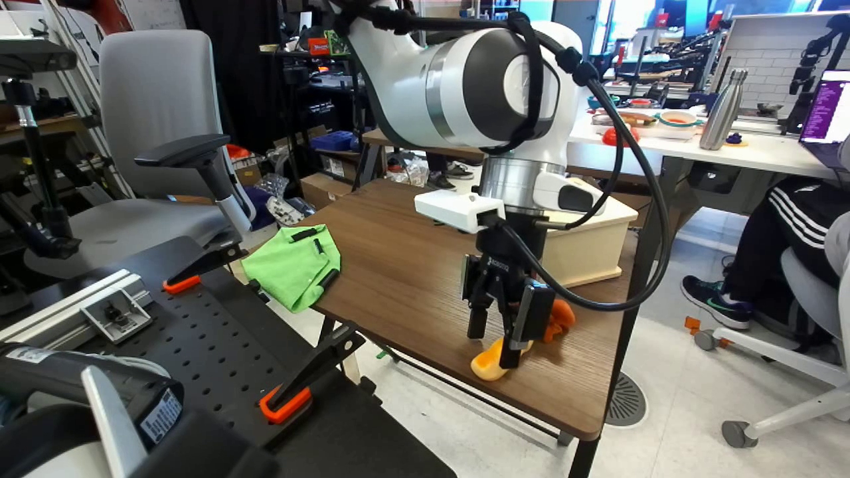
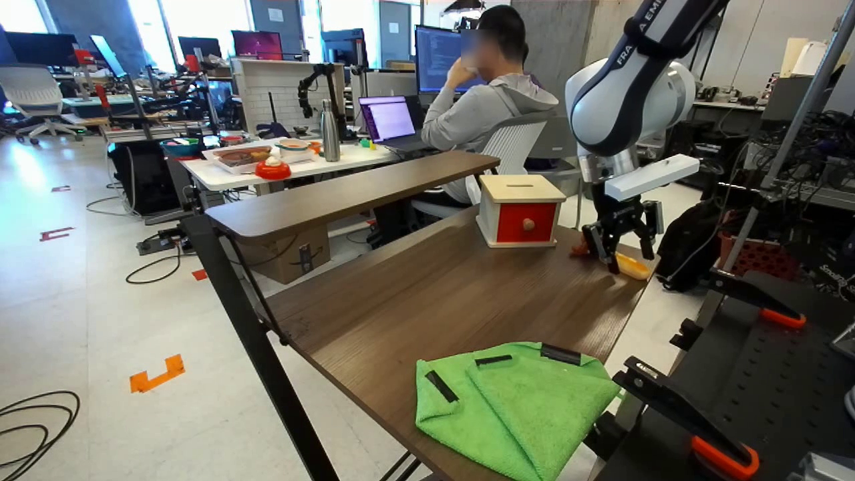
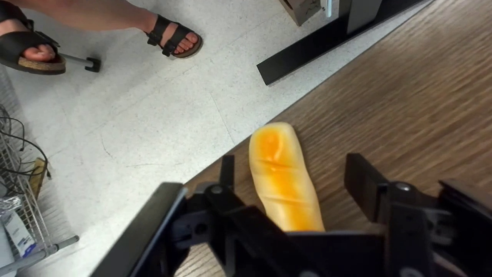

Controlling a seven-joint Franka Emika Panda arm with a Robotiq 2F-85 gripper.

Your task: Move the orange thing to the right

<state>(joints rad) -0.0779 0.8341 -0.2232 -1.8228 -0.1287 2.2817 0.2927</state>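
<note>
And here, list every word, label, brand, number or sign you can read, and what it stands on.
"ROBOTIQ", on the black two-fingered pincer.
"FRA" and "A EMI", on the white-and-black robot arm; a black strap lies between.
"Small", then unclear letters, on a black item at an exterior view's edge.
Too small or blurred: white rectangular label on a rounded black device; purple laptop screen; blue monitor screen.
Wrist view: nothing readable.

Robotics lab with office desks point(image 1: 764, 156): a white robot arm point(image 1: 458, 89), perforated black workbench point(image 1: 219, 342), monitors point(image 2: 435, 59) and an open laptop point(image 2: 387, 119).
</note>
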